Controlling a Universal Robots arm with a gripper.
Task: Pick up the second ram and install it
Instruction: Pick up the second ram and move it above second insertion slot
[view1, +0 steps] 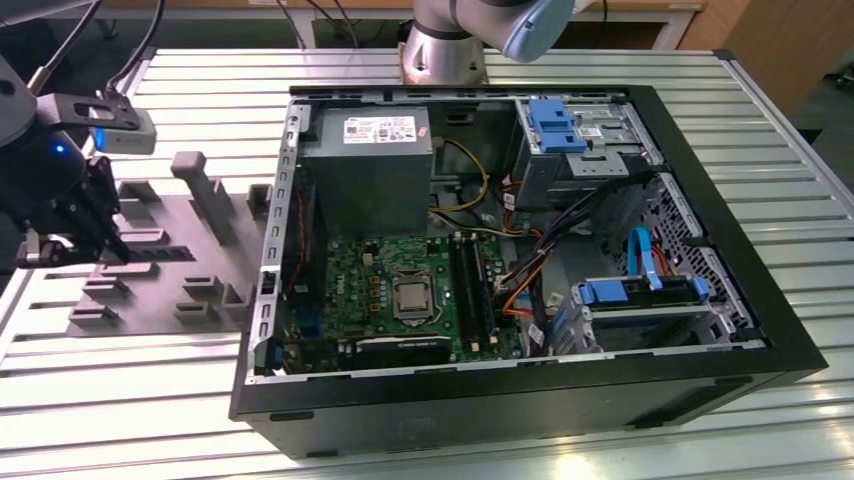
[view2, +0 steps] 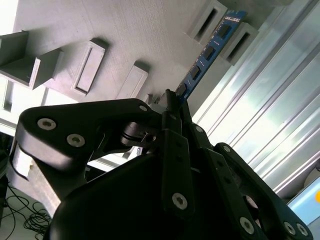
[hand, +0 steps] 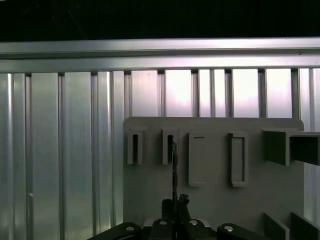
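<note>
The second ram (view2: 207, 52) is a thin blue board with black chips. Its far end is in the air above the grey holder block (view2: 130, 35). My gripper (view2: 173, 102) is shut on its near end. The first wrist view has the ram (hand: 174, 162) edge-on, running from my gripper (hand: 175, 202) out over the holder block (hand: 215, 200). In the exterior view my gripper (view1: 104, 245) hangs over the holder block (view1: 174, 265) at the exterior view's left, well apart from the open computer case (view1: 534, 395).
Inside the case lie the green motherboard (view1: 360, 280), its long black sockets (view1: 470, 280), a grey power supply (view1: 367, 165), blue drive brackets (view1: 558, 125) and loose cables (view1: 534, 270). The ribbed metal table (view1: 107, 400) carries everything. The arm's base (view1: 447, 50) stands behind the case.
</note>
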